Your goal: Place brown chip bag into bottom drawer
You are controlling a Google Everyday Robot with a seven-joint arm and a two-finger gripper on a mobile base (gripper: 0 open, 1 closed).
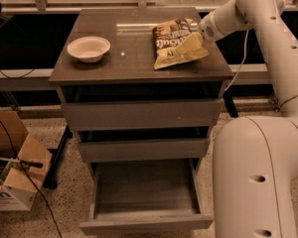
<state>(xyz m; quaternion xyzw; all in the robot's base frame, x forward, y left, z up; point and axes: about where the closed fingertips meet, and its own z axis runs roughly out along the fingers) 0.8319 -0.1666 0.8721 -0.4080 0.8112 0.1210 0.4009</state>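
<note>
Speckled floor (54,202), cabinet top (124,58) — hand (202,33) by brown chip bag (175,44).

Lab-like workroom: speckled floor (54,209), cardboard box (17,180) beside a drawer cabinet (139,115), claw (201,35) over its top

Brown chip bag (175,44) at gripper (199,35) (bottom drawer (146,224) open)

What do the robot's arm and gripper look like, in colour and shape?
The arm is off-white, made of thick, smooth, rounded tubular links with small dark round holes along them. A thin pale cable hangs beside it. The gripper, at the right edge of the brown chip bag, has a rounded off-white housing.
</note>
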